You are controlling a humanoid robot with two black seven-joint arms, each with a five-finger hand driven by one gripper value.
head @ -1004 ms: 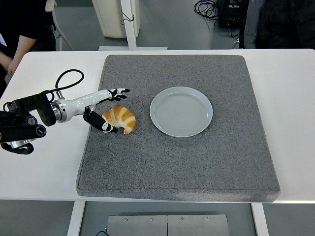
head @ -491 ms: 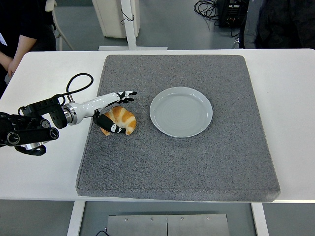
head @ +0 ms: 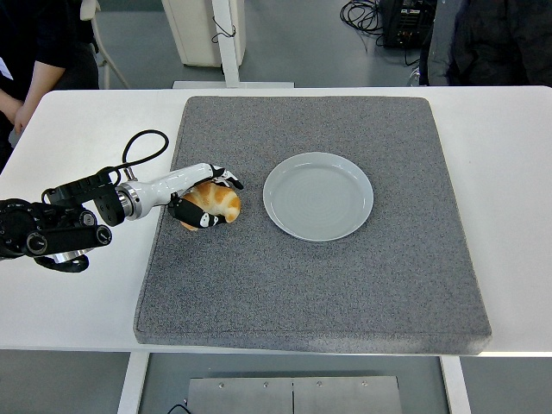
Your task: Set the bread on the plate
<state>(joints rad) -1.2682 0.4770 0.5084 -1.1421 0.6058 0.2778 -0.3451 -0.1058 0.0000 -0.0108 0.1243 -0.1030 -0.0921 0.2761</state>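
A golden croissant [head: 214, 203] lies on the grey mat [head: 310, 276], to the left of an empty pale blue plate [head: 317, 195]. My left hand [head: 207, 198] comes in from the left and is closed around the croissant, fingers over its top and thumb across its near side. The bread still appears to touch the mat. The plate stands about a hand's width to the right of the bread. My right hand is out of sight.
The mat covers most of the white table [head: 69, 293]. A person in dark clothes [head: 34, 52] stands at the far left corner, and another dark figure [head: 492, 39] at the far right. A black cable [head: 142, 147] loops above my left forearm.
My left hand slid right and its fingers, spread over the croissant before, have closed around it. The croissant has shifted slightly.
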